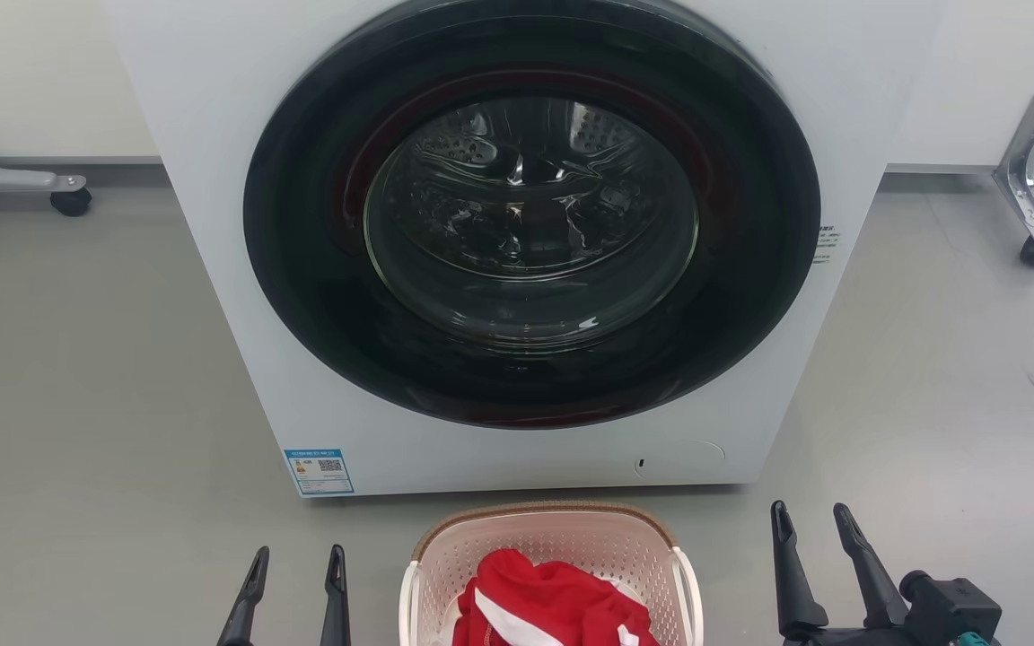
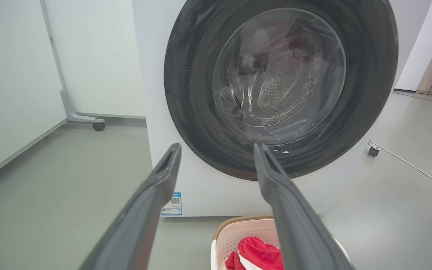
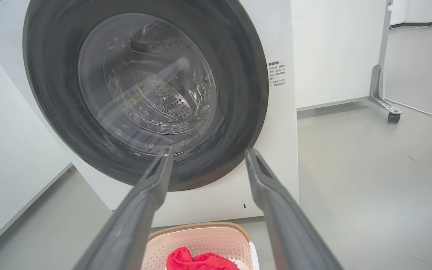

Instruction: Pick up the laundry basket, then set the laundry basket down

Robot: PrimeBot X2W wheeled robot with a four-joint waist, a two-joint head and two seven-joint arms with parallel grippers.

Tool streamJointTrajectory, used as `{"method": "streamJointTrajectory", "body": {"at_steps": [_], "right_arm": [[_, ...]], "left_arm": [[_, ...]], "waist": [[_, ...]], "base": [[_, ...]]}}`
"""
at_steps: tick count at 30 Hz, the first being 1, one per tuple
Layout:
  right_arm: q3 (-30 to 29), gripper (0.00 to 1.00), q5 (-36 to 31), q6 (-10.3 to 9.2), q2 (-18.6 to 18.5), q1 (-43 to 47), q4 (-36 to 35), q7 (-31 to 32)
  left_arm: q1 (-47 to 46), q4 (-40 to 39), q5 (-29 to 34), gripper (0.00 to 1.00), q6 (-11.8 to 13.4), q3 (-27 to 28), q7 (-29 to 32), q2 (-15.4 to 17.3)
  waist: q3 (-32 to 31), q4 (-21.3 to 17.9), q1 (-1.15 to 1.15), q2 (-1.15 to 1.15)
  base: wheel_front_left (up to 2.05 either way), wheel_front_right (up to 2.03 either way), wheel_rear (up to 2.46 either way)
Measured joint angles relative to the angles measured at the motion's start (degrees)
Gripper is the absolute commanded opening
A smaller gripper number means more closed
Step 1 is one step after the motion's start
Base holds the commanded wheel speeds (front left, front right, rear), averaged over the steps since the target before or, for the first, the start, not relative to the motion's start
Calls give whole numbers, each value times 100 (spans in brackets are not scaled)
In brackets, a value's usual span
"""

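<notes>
While the laundry basket stands on the floor just before the washer, the pick-up step is judged as not yet begun. The basket holds a red garment and lies between the two tools, touching neither.

**Tool state**
- Left tool: fingers spread, nothing between them, beside the basket's left side.
- Right tool: fingers spread, nothing between them, apart from the basket's right side.

**Step in hand:** approach before the grasp. Both wrist views look along the fingers at the washer door, with the basket low in the frame. The tools are therefore judged to point forward, over the basket, and not at it.

**Next move calls for:**
1. Tilting or lowering each tool toward its near white handle, left and right.
2. Closing in from both sides, so that each tool takes a handle or the brown rim.
3. Lifting level, so that the garment stays inside.

**Differences between views**
- The head view gives both tools, both handles and the gaps on each side.
- The left wrist view cuts the basket short at its bottom edge, and one finger covers the right part. It shows the blue label small and partly hidden.
- The right wrist view shows the basket's far rim between the fingers and the printed notice on the washer's front.
</notes>
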Motion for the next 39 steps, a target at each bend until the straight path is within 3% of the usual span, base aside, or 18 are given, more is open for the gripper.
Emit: {"method": "streamJointTrajectory", "body": {"at_steps": [22, 39], "right_arm": [[-74, 100, -99, 60, 30, 12, -58, 0], [-354, 100, -158, 148, -25, -735, 3, -1]], "left_arm": [[-6, -5, -5, 100, -4, 73, 0, -26], [-799, 233, -545, 100, -204, 185, 0, -94]], "waist": [[130, 3, 0, 0], [1075, 59, 1, 0]], "base": [[0, 0, 0], [0, 0, 0]]}}
